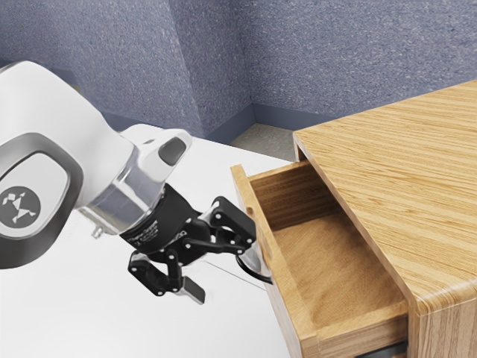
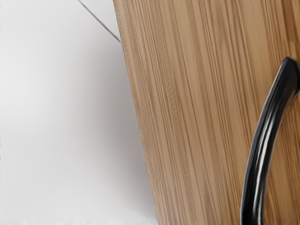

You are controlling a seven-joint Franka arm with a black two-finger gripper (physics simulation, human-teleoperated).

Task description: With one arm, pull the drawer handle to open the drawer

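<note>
Beside the wooden cabinet (image 1: 402,171), on the exterior view's right, the drawer (image 1: 328,272) stands well out of its opening. Its bare wooden floor and inner walls are plain to see. Its front panel (image 1: 247,192) faces the exterior view's left, toward our arm (image 1: 67,171), which comes in white and bulky from that side.

Our pincer (image 1: 223,277), black with two fingers, hangs just in front of that panel. Its fingers are spread wide apart, and it grips nothing. One finger (image 1: 235,224) reaches up close to the panel. The other (image 1: 186,287) points down toward the white surface (image 1: 67,313).

A short stretch of the black drawer handle (image 1: 262,276) curves out from the panel, just beside the tip of the upper finger. We cannot tell whether that finger touches it, and the lower finger is well clear of it.

From the wrist camera we see the panel's striped wood grain (image 2: 197,112) close up. The handle (image 2: 265,154) shows as a glossy black bar bowing away from the wood, and the white surface (image 2: 56,122) lies beside the panel.

Behind everything, a speckled blue-grey wall (image 1: 298,52) meets in a corner above a pale strip of floor (image 1: 264,140).
</note>
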